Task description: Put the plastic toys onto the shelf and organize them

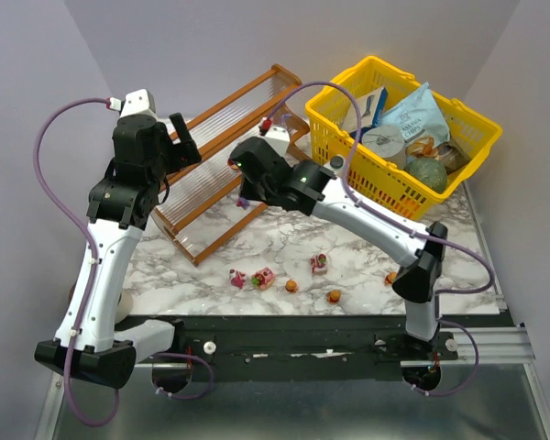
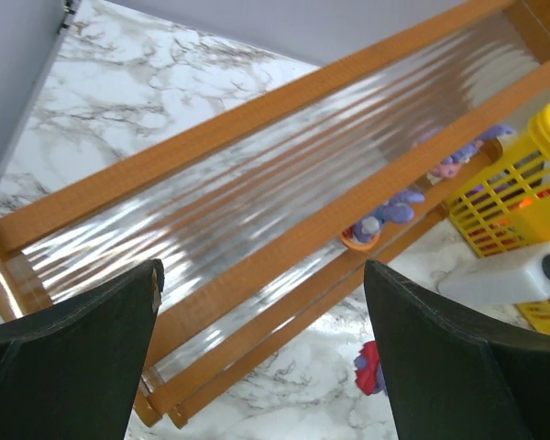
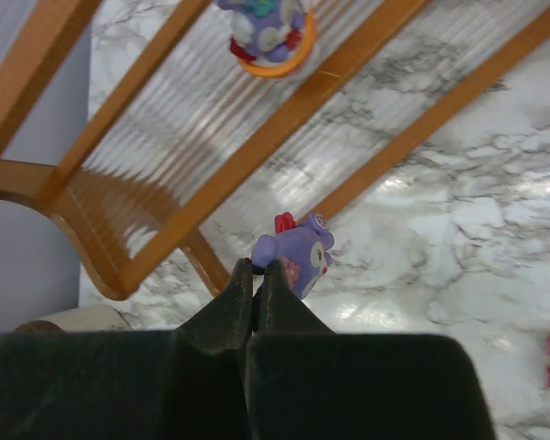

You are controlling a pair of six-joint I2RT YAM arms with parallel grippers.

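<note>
The shelf (image 1: 222,158) stands slanted at the back left, a brown wooden frame with clear ribbed tiers (image 2: 257,183). My right gripper (image 3: 255,266) is shut on a purple owl-like toy (image 3: 301,251) with a red bow, well above the marble by the shelf's front rail (image 1: 244,200). Two purple toys (image 2: 386,215) (image 2: 456,161) sit on a lower tier; one on an orange base (image 3: 270,32) shows in the right wrist view. Several small toys (image 1: 263,277) (image 1: 319,264) lie near the front edge. My left gripper (image 2: 261,357) hangs open over the shelf's left end, holding nothing.
A yellow basket (image 1: 396,128) of packaged goods stands at the back right, close to the shelf's right end. A small white bottle (image 2: 506,276) stands beside the basket. Grey walls close in the back and both sides.
</note>
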